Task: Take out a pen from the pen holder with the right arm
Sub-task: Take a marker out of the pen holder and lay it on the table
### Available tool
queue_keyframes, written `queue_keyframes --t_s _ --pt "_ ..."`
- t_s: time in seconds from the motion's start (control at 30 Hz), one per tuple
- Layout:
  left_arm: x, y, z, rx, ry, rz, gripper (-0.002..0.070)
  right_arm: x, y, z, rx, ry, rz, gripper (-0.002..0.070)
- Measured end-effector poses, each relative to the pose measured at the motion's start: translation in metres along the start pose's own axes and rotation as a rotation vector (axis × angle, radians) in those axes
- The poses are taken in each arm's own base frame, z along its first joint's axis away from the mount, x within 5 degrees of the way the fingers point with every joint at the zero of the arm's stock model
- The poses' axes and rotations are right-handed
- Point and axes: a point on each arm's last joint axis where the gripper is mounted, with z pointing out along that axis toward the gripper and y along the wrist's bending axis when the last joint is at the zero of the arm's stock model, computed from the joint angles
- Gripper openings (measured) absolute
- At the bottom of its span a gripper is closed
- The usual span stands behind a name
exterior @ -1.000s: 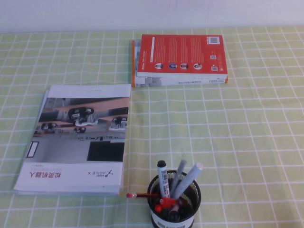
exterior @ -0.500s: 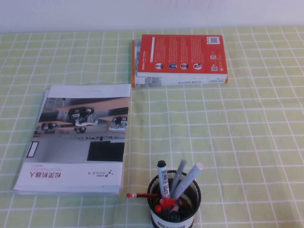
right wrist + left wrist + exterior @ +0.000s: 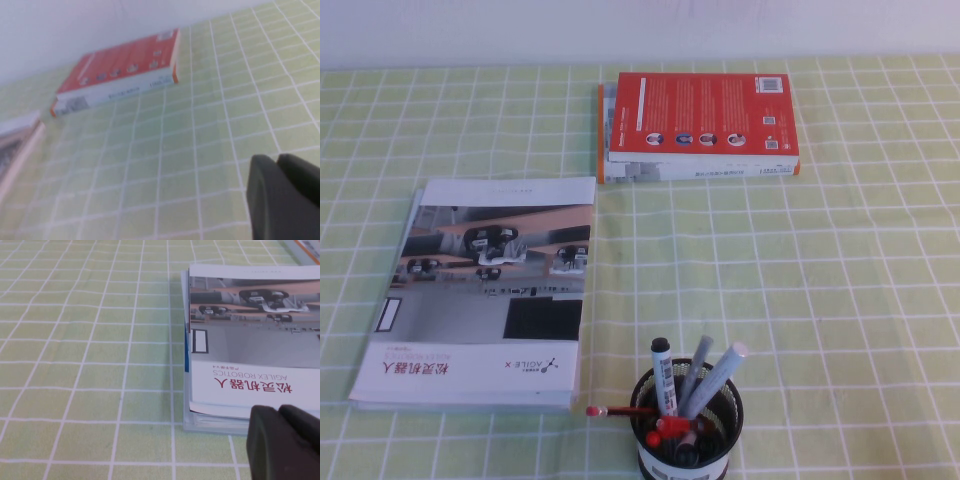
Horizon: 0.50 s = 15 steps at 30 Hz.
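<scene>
A black mesh pen holder (image 3: 686, 425) stands at the near edge of the table, a little right of centre. Several pens (image 3: 700, 378) stick out of it: a black-capped one, two grey ones, and a red pen lying across its rim. Neither arm shows in the high view. My right gripper (image 3: 276, 162) is shut and empty above bare green checked cloth; the holder is not in its view. My left gripper (image 3: 278, 412) is shut and empty, hovering by the near edge of the white magazine (image 3: 252, 330).
A white AgileX magazine (image 3: 485, 290) lies at the left of the green checked tablecloth (image 3: 800, 280). A red book on a small stack (image 3: 700, 125) lies at the back centre, also the red book (image 3: 122, 70) in the right wrist view.
</scene>
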Motion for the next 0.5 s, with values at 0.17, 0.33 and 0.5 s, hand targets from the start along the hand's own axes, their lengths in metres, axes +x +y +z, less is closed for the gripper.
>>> queue_keyframes --t_s 0.17,0.33,0.5 --pt "0.000 0.000 0.000 0.000 0.000 0.000 -0.0005 -0.008 0.003 0.000 -0.043 -0.084 0.232 -0.0013" --pt "0.000 0.000 0.000 0.000 0.000 0.000 -0.0005 -0.012 0.003 -0.001 -0.051 -0.122 0.315 -0.0012" --pt "0.000 0.000 0.000 0.000 0.000 0.000 -0.0005 -0.010 0.004 -0.001 -0.058 -0.107 0.329 -0.0012"
